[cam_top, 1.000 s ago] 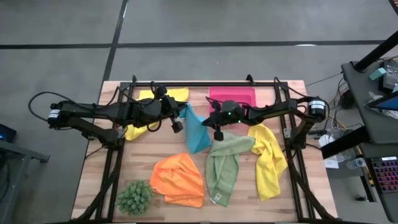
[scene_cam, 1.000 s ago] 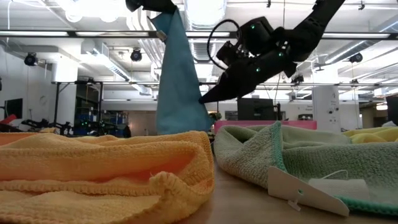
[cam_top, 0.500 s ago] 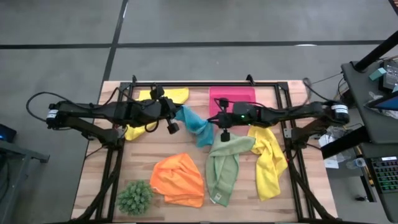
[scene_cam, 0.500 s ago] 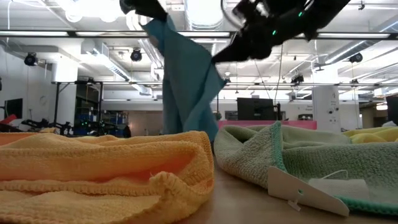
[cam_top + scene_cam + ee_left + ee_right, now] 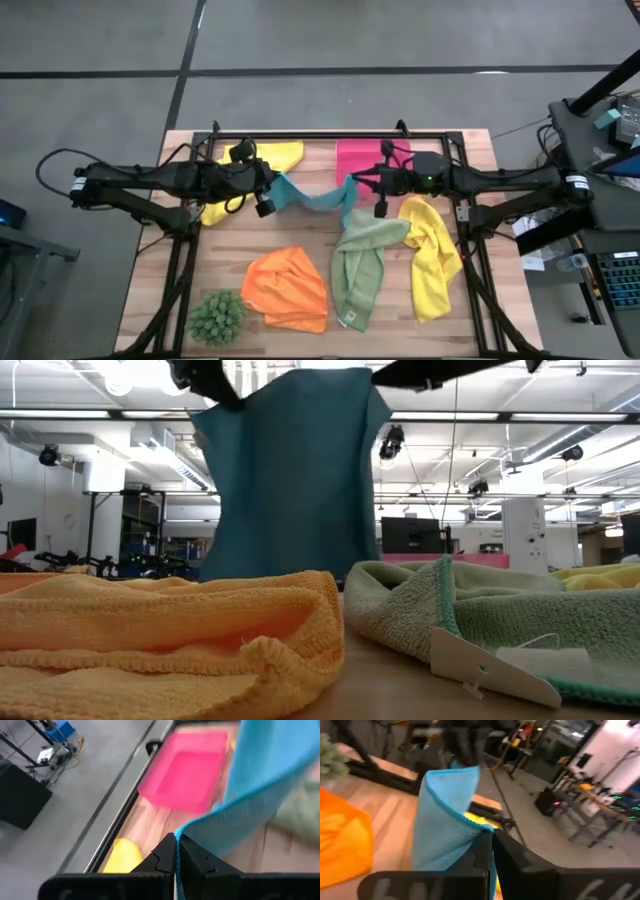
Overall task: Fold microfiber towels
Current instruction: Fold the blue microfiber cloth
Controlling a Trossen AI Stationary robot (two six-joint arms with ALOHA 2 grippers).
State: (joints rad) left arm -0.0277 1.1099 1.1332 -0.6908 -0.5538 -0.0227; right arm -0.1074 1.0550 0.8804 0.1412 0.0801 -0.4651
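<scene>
Turquoise towel [image 5: 315, 197] hangs in the air, stretched between both grippers, just in front of the pink tray [image 5: 372, 158]. Left gripper [image 5: 265, 204] pinches one corner, to the tray's left; its fingers [image 5: 192, 862] are clamped shut on the towel edge in the left wrist view. Right gripper [image 5: 377, 205] pinches the other corner, just beside the tray's front edge; its fingers [image 5: 507, 857] are likewise closed on the cloth. In the low view the towel [image 5: 290, 475] hangs as a flat sheet, its top corners and both gripper tips in view near the picture's upper edge, its bottom hem hidden behind the orange towel [image 5: 170, 630].

Relative to the tray on the bench [image 5: 230, 260]: sage green towel [image 5: 362, 265] lies in front, folded long; orange towel [image 5: 288, 288] in front and to the left, crumpled; one yellow towel [image 5: 432, 258] in front to the right, partly under the right arm; the other yellow towel [image 5: 245, 175] to the left, partly hidden under the left arm. Plant ball [image 5: 216, 316] sits far front-left. A white tag [image 5: 490, 663] shows on the green towel's edge; print unreadable.
</scene>
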